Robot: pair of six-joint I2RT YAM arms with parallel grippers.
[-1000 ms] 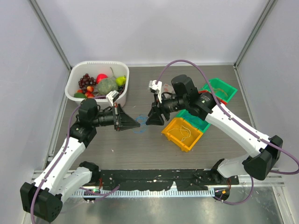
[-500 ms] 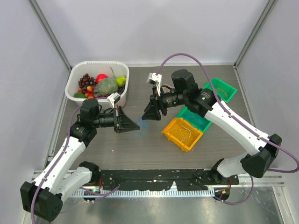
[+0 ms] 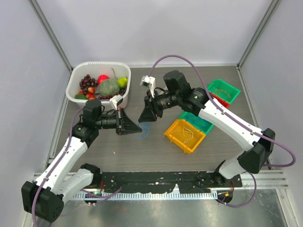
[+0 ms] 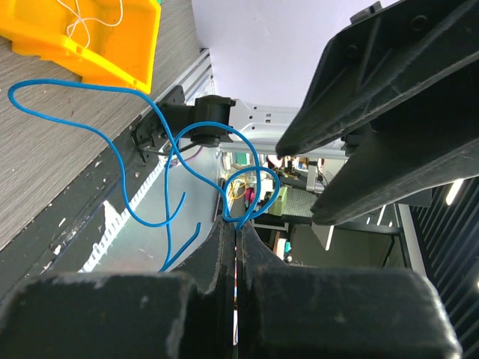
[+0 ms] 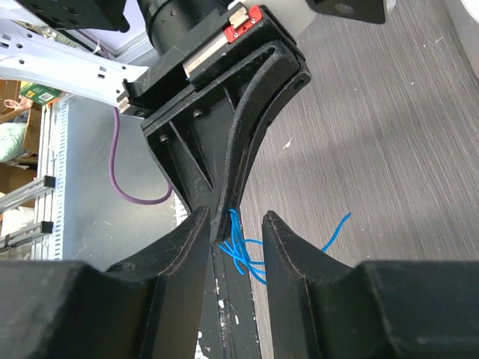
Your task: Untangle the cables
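Here, the left jaws clench the blue cable (image 5: pixel 238 250), and you find its pinched end just beyond the tips of the parted right jaws.

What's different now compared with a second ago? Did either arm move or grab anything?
The right gripper swung left, up to the left gripper. Its jaws now stand apart just short of the blue cable and have not closed on it. The left gripper stayed shut on that cable, almost where it was. The yellow bin and white tub did not move.
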